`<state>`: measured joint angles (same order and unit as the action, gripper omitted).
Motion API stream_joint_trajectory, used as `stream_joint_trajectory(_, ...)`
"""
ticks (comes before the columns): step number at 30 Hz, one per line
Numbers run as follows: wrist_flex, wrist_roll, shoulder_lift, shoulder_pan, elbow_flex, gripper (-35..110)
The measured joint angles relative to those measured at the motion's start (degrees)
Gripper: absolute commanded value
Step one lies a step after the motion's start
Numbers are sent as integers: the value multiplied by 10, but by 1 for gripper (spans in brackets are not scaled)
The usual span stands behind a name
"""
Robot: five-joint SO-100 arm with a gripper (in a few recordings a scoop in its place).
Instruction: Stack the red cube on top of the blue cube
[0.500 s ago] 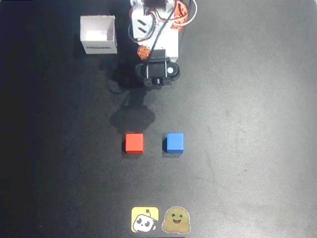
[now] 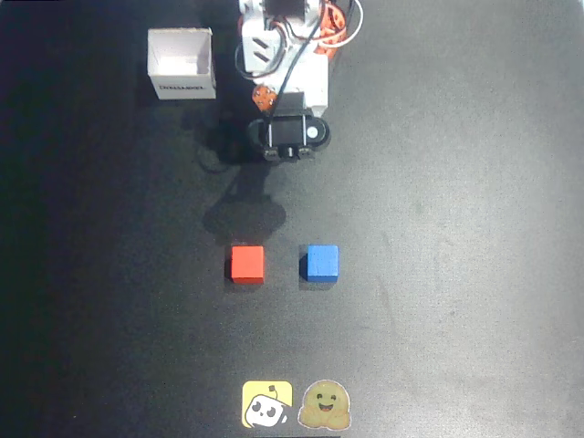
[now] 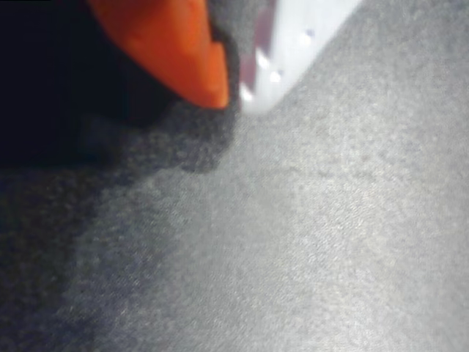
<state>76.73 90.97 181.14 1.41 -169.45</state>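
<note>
Red cube point(image 2: 247, 263) beside blue cube point(image 2: 321, 262), apart.

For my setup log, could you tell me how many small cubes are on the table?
2: the red cube sits left of the blue cube in the overhead view, apart, mid-table.

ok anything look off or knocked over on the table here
Nothing stands out. The red cube and blue cube sit flat, side by side with a gap between them, and the white box stands upright, open side up, beside the arm's base.
</note>
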Motion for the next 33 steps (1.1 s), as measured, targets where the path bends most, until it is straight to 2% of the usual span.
stream_joint_trajectory(14, 20, -6, -20, 0, 54, 0)
stream_joint_trajectory(22, -4, -9, -304, 18, 258, 0)
stream_joint_trajectory(33, -27, -94, -664, 105, 512, 0)
